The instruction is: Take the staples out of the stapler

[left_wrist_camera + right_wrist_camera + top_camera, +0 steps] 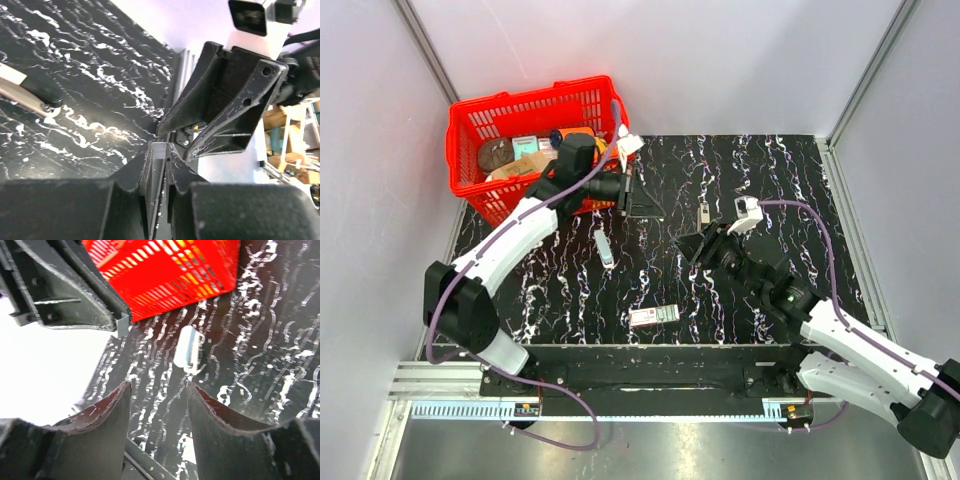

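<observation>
The small pale blue-and-white stapler [606, 248] lies on the black marbled table, left of centre; the right wrist view shows the stapler [189, 349] just beyond my open fingers. My left gripper [645, 200] hangs in front of the red basket, shut on the staples [158, 165], a thin silver-grey strip. The end of that strip of staples [122, 326] pokes out of the left gripper [116, 320] in the right wrist view. My right gripper [698, 245] faces it from close by, open and empty [159, 385]. The left wrist view shows the right gripper [175, 140] just ahead of the strip's tip.
A red basket [535, 105] with several items stands at the back left, its mesh wall [165, 270] behind the stapler. A flat white-and-red box [653, 316] lies near the front edge. A small grey piece [703, 213] rests behind the right gripper.
</observation>
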You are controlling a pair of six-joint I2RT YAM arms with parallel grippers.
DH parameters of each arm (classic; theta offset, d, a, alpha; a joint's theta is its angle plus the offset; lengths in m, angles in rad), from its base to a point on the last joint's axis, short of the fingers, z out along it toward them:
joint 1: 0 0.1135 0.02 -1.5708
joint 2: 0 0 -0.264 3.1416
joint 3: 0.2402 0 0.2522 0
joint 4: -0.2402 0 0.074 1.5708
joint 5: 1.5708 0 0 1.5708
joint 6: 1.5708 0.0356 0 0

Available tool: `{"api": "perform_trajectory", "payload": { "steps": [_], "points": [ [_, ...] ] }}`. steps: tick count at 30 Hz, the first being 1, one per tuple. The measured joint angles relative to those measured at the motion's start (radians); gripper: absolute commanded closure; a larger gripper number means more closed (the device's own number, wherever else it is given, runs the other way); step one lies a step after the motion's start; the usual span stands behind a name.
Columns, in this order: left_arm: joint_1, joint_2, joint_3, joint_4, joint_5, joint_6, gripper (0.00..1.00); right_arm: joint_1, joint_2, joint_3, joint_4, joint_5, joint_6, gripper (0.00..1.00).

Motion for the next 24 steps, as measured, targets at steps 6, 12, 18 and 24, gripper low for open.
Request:
{"api": "perform_trajectory", "payload": {
  "steps": [6, 12, 18, 24],
  "points": [
    [0.042, -0.033, -0.185, 0.424, 0.142, -0.359, 0.98, -0.001, -0.014, 0.012, 0.089, -0.078, 0.036, 0.46],
    [0.042, -0.033, -0.268, 0.801, 0.203, -0.702, 0.97, -0.001, 0.002, 0.060, 0.179, -0.136, 0.055, 0.47],
    [0.046, -0.033, -0.280, 0.999, 0.217, -0.855, 0.97, -0.001, 0.036, 0.078, 0.222, -0.152, 0.058, 0.50],
    [0.047, -0.033, -0.295, 1.038, 0.222, -0.899, 0.97, -0.001, 0.042, 0.079, 0.227, -0.152, 0.056, 0.57]
  ]
}}
